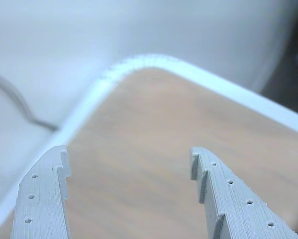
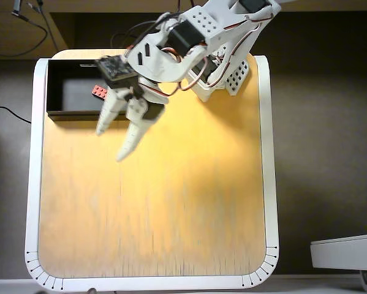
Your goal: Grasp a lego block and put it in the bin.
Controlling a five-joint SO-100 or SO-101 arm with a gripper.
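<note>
Overhead view: red lego block lies inside black bin, upper left. Gripper spread wide, empty, over table. Task looks done.

We find no readable text, labels, brands or numbers in either view. The only markings we see are short black tick lines along the white table rim at the lower left and lower right corners of the overhead view; they carry no digits.
</note>
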